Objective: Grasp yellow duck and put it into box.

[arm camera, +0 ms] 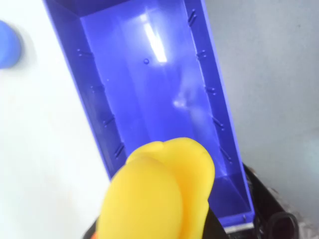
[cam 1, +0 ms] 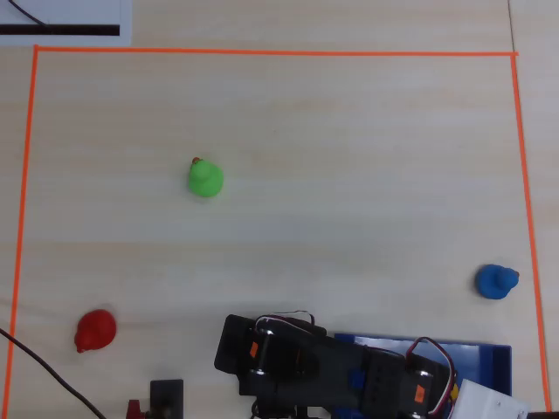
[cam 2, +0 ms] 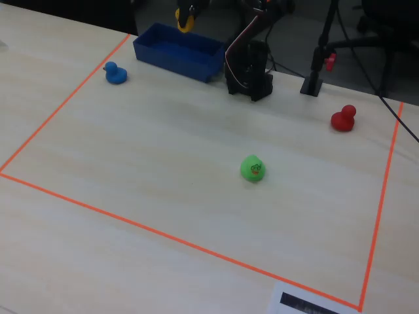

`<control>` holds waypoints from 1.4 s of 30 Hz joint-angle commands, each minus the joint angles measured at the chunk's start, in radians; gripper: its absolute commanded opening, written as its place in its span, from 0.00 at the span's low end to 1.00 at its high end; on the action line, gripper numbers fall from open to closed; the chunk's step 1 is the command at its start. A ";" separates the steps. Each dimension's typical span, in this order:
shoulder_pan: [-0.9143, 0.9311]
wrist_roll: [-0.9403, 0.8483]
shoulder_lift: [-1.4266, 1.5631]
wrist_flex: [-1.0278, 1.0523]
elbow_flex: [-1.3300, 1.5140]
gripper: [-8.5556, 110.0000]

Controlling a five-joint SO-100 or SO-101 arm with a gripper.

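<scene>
Up over the glossy blue plastic box (cam 2: pixel 178 50), the hand (cam 2: pixel 185 19) pinches the smooth, rounded yellow duck (arm camera: pixel 159 194), while green (cam 2: pixel 253 168), red (cam 2: pixel 343 119) and blue (cam 2: pixel 115 73) ducks sit on the pale wood-grain desk (cam 2: pixel 163 157).

Overhead view: straight down on my table (cam 1: pixel 349 131), my base at its bottom edge.
Wrist view: rides my gripper, close above the box (arm camera: pixel 149 89).
Fixed view: stands opposite me, high, looking across the table at my base.
Shared by overhead and fixed views: green duck (cam 1: pixel 205 178), red duck (cam 2: pixel 344 119).
</scene>
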 commanded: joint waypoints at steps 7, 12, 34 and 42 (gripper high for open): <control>0.018 0.008 -0.011 -0.009 -0.020 0.30; 0.018 0.009 -0.025 0.005 -0.037 0.32; -1.338 0.063 0.198 -0.140 0.064 0.07; -1.746 -0.187 0.657 -0.184 0.721 0.07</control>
